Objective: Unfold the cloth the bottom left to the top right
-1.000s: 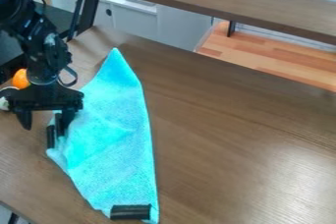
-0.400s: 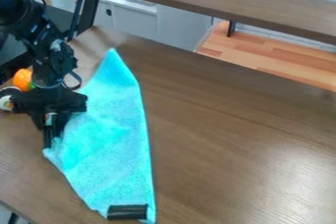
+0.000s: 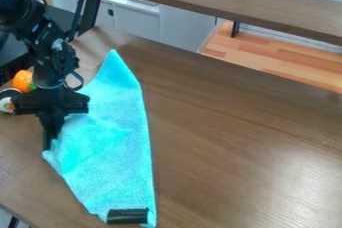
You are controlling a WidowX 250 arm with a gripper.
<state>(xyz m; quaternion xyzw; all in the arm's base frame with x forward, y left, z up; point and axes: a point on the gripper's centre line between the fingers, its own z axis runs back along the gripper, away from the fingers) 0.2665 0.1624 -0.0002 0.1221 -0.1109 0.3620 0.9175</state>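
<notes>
Tabletop [image 3: 220, 137] of brown wood carries the turquoise cloth [image 3: 110, 152], folded and tapering to a far point, on its left half. The gripper [image 3: 51, 134], nearly closed, pinches the cloth's left corner. A black strip [image 3: 127, 216] crosses the near end.

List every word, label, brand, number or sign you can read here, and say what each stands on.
No text can be read.
Pale marks on the robot arm: too small to tell whether they are lettering.
Marks on the round object at the left edge: too small to make out.
Cloth: no lettering seen.
</notes>
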